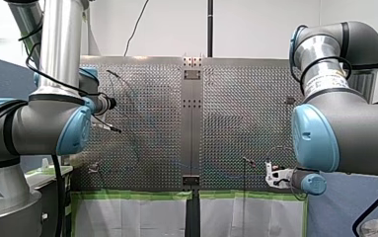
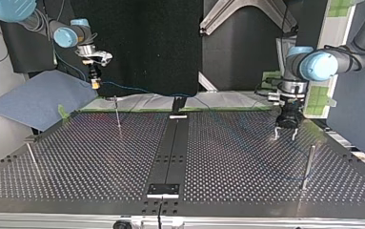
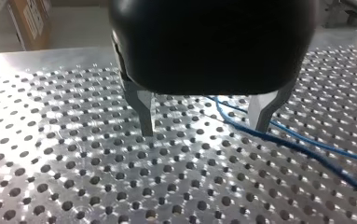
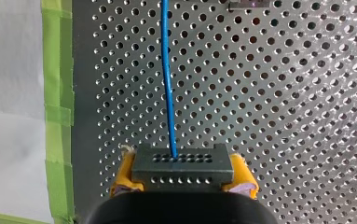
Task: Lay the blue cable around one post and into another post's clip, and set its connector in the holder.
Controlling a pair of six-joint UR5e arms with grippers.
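Note:
My right gripper [image 4: 181,181] has yellow pads shut on a dark grey connector [image 4: 181,164]. The blue cable [image 4: 167,79] runs straight ahead from it over the perforated table. In the top view this gripper [image 2: 94,84] hangs above the table's far left edge, and the cable [image 2: 137,89] trails toward the middle. My left gripper [image 3: 204,128] is black with metal fingers, open, just above the table. Cable strands [image 3: 297,142] lie by one finger and between the two. It stands at the top view's right [image 2: 285,133]. A black holder [image 2: 178,107] sits at the centre strip's far end.
Thin posts stand on the table at the top view's left [image 2: 117,114], far left [image 2: 31,155] and right [image 2: 309,164]. A second block [image 2: 163,189] sits at the strip's near end. Green tape [image 4: 57,93] lines the table edge beside my right gripper.

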